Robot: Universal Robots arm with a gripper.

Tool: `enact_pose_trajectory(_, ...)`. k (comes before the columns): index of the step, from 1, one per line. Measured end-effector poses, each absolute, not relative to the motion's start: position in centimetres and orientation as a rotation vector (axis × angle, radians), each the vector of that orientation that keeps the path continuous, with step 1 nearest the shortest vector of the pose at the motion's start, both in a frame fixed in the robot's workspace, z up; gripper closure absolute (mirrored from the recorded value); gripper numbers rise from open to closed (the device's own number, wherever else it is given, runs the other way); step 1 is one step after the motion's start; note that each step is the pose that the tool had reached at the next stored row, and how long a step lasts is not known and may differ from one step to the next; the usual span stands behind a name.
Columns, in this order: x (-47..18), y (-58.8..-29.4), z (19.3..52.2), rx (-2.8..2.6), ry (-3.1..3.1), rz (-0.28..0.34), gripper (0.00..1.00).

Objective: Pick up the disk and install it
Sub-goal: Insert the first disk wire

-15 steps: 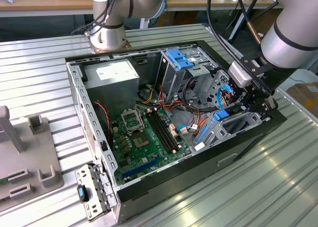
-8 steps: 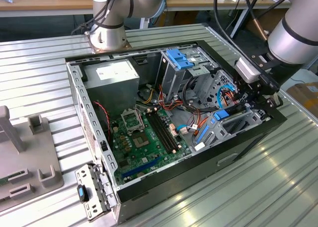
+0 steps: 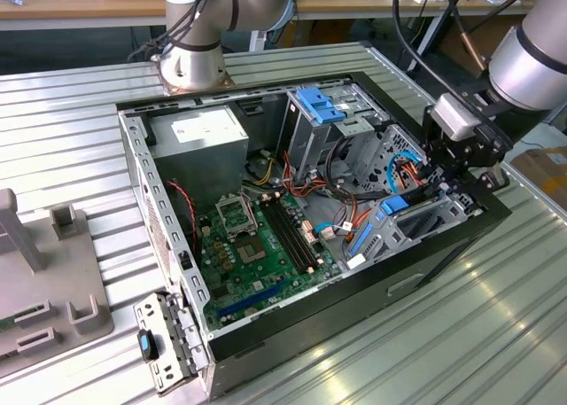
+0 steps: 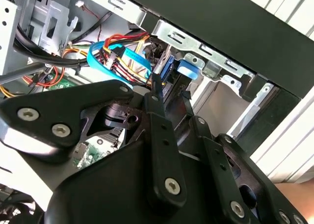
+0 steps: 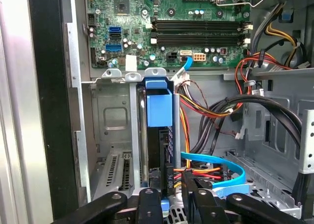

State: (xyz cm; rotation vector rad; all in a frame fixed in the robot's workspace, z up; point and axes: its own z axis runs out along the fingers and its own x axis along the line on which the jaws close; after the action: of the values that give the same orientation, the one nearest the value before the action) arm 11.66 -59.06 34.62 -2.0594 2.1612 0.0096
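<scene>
So the gripper sat clamped on the disk, edge-on inside the drive cage.

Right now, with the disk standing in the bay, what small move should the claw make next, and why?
Probably push the disk a little deeper along its slot: the claw sits at its near edge, and its blue carrier already stands between the bay's metal walls.
</scene>
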Motion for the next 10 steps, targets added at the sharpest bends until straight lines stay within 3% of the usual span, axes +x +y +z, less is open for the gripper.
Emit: enact_pose_trajectory(10,11.80,-58.47,34.70,-2.063,2.166,0.011,0.69)
